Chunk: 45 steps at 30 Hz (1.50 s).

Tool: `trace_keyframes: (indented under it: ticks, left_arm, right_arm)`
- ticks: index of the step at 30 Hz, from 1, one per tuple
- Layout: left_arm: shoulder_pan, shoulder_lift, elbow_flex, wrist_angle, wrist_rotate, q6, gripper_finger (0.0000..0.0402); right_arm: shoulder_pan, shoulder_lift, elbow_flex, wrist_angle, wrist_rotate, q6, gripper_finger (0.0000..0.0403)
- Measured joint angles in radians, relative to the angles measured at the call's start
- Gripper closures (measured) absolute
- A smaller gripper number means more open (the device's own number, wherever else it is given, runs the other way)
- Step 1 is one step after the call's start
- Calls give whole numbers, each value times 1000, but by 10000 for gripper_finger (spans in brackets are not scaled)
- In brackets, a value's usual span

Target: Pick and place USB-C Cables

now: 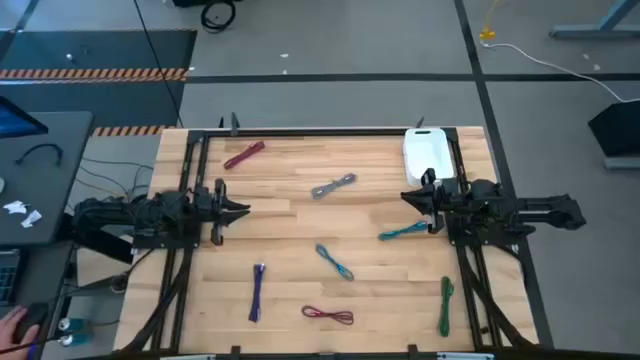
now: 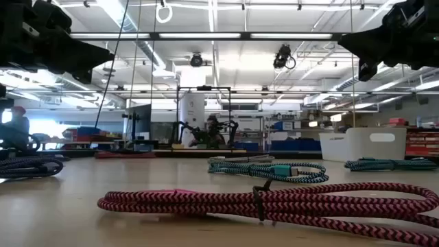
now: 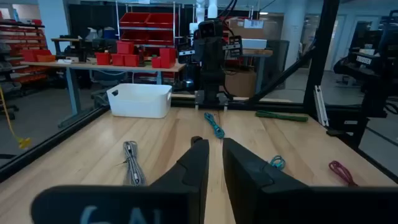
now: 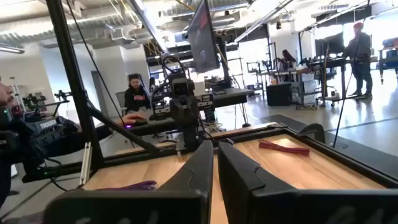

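Note:
Seven short cables lie flat and apart on the wooden table [image 1: 300, 230]: maroon [image 1: 244, 155] at the far left, grey [image 1: 334, 186] in the middle, teal [image 1: 403, 232], light blue [image 1: 335, 262], purple [image 1: 257, 291], magenta-red [image 1: 328, 315] at the near edge, and green [image 1: 445, 305] at the near right. My left gripper [image 1: 243, 210] is slightly open and empty above the table's left side, pointing right. My right gripper [image 1: 406, 196] is shut and empty above the right side, pointing left, just beyond the teal cable. Both hang well above the wood.
A white bin [image 1: 428, 155] stands at the table's far right corner, beside my right arm. A black frame [image 1: 320, 131] runs around the table. A desk with a person's hand [image 1: 12, 322] is off the left side. Bare wood lies between the cables.

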<state>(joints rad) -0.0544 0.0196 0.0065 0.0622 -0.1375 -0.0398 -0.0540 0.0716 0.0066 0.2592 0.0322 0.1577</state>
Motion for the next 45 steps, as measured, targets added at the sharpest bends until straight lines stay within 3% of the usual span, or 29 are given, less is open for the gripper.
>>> trace_keyframes:
  ticks: [45]
  left_arm:
    - [0, 0, 0, 0, 0, -25, 342]
  right_arm:
    - [0, 0, 0, 0, 0, 0, 373]
